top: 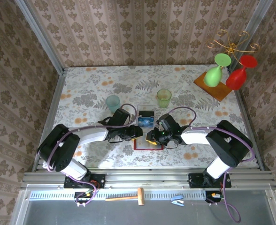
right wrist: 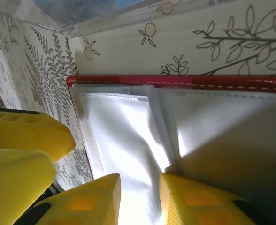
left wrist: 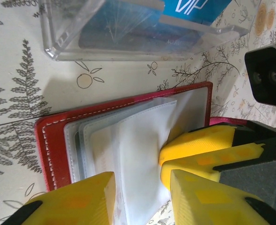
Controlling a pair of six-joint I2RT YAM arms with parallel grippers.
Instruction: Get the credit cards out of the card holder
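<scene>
A red stitched bifold wallet (top: pixel 148 145) is lying open on the floral-patterned table (top: pixel 95 79), near its front edge. A clear plastic box (top: pixel 146 114) is sitting just behind it, with a blue plastic card (top: pixel 146 123) lying inside. A pale teal plastic cup (top: pixel 113 102) is standing behind-left of the box, and a green plastic cup (top: pixel 164 97) behind-right.

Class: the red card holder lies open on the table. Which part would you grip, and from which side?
Probably the bare red border of the card holder, where it juts out past the white sleeves. It lies flat and open, so only that thin edge is free. Slide the jaws in low from outside that edge; the clear box crowds the neighbouring edge.
</scene>
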